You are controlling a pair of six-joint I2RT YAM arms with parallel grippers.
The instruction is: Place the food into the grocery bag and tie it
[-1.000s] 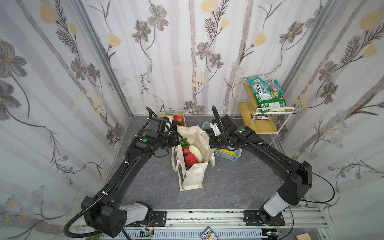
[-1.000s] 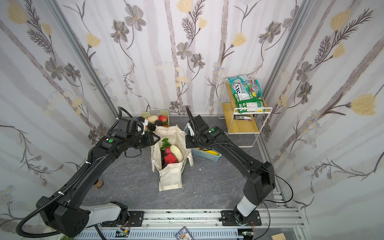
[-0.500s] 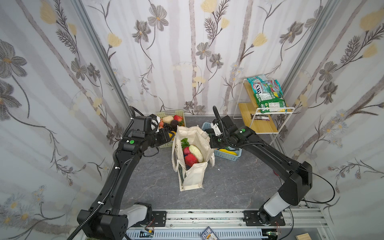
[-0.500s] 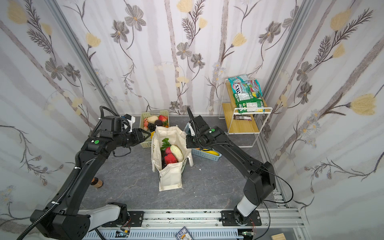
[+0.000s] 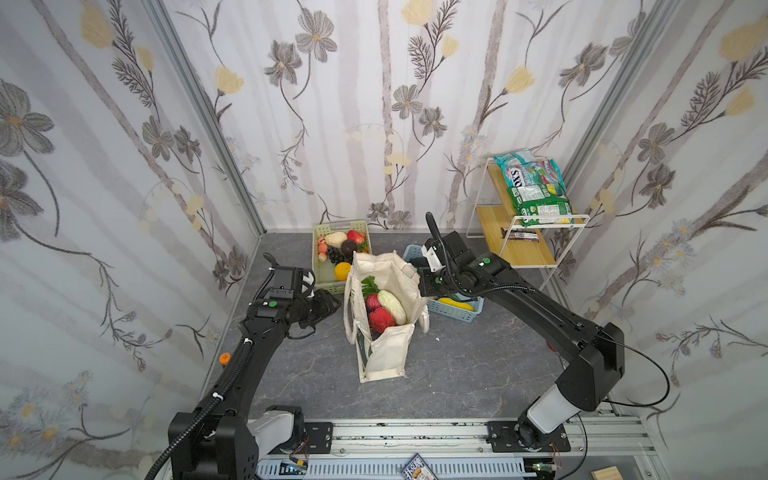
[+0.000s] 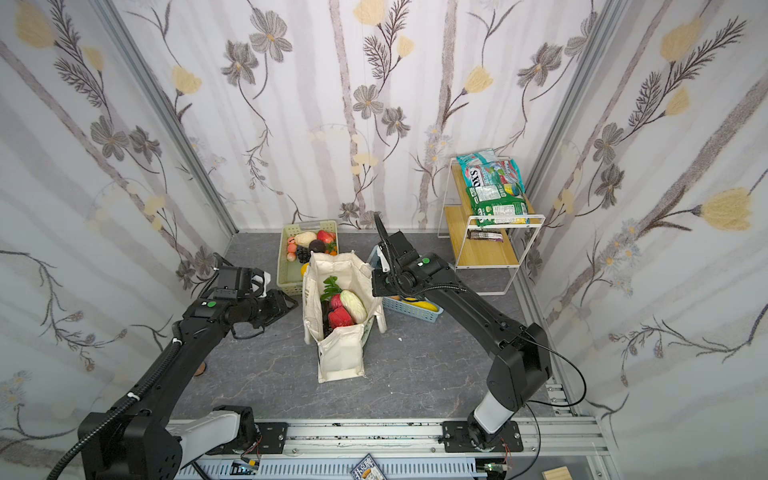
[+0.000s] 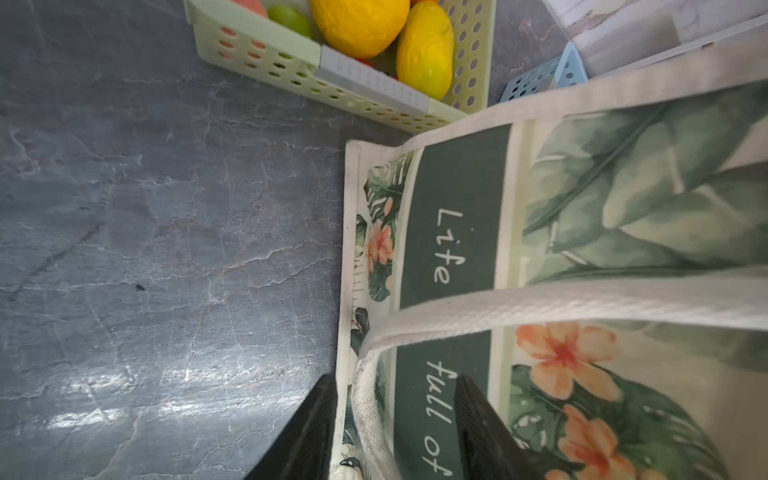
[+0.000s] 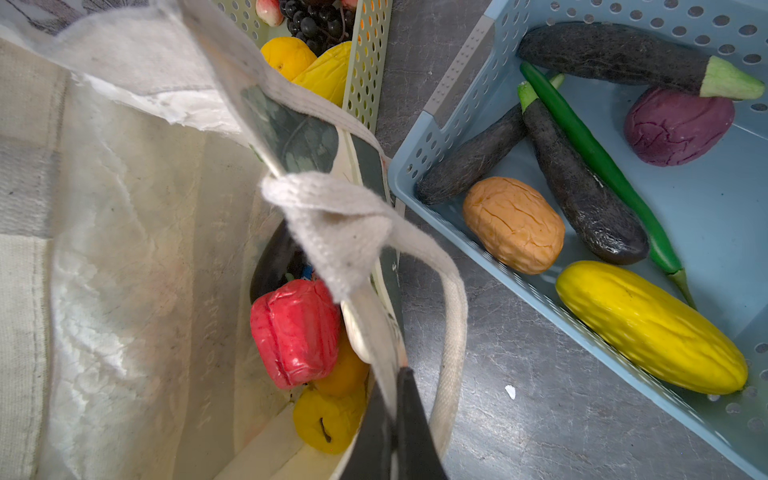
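The grey worktop (image 5: 457, 374) carries the grocery bag (image 5: 384, 357) upright at its middle, mouth open. It stands between a pale green basket (image 7: 374, 89) and a blue basket (image 8: 409, 166), both with food in them. Inside the bag lie a pale cabbage (image 5: 390, 305), a red pepper (image 8: 295, 332) and yellow fruit beneath. The right jaws are pressed together on the bag's rim, on the side toward the blue basket, pinching the cloth. The left jaws stand spread just beside the opposite wall. In the left wrist view the strap handle (image 7: 540, 303) runs down between them, not gripped.

The step in hand looks like taking that handle. To do it well, the left jaws should advance until the strap's loop lies fully between them. They should then close on the strap alone, not on the printed wall behind it. The right pinch should hold firm so the bag neither leans nor folds. Any lift should be slow, since the cabbage sits high and could roll out.
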